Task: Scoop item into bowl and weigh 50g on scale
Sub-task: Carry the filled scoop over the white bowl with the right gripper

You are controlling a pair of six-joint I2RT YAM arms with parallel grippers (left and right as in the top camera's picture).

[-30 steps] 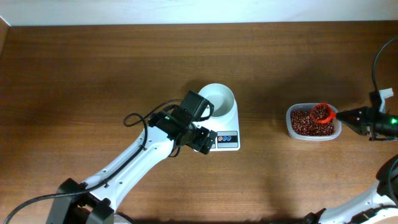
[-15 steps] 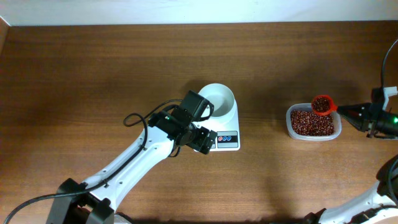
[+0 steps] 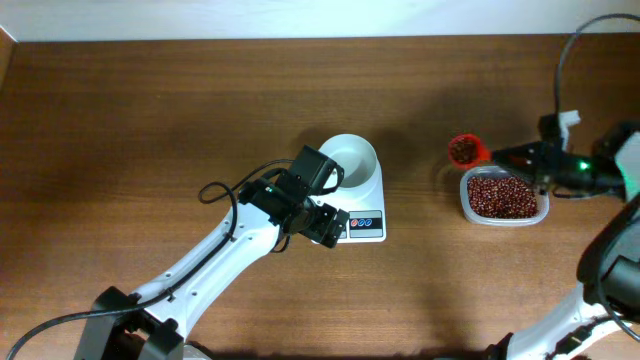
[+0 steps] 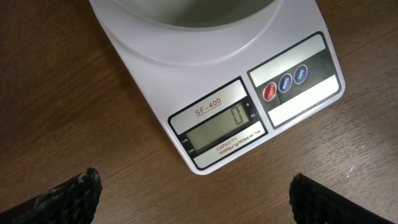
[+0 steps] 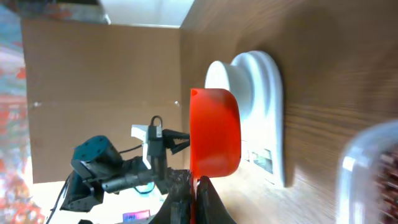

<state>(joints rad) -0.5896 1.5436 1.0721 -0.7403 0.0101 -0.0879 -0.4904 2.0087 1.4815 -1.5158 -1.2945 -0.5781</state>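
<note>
**One loaded scoop held to the right of the scale**

One scale point(image 3: 366, 220) on the table point(image 3: 150, 120). One white bowl point(image 3: 350, 160) sits on the scale's platform, at the end away from the display point(image 4: 227, 129). The display shows a single 0. Three round buttons point(image 4: 285, 82) beside it: one red, two blue.

Two grippers. The left gripper point(image 4: 193, 200) hovers just off the scale's display end, fingers spread wide, nothing between them but bare wood. The right gripper point(image 3: 508, 156) is well to the right of the scale, fingers clamped together on the handle of one red scoop point(image 3: 479, 152).

Beans point(image 3: 500, 195) are in two lots. The main heap lies in one clear tub point(image 3: 541, 207), well right of the scale. A small load sits in the scoop's cup, which is between the scale and the tub, just past the tub's nearer corner.
</note>
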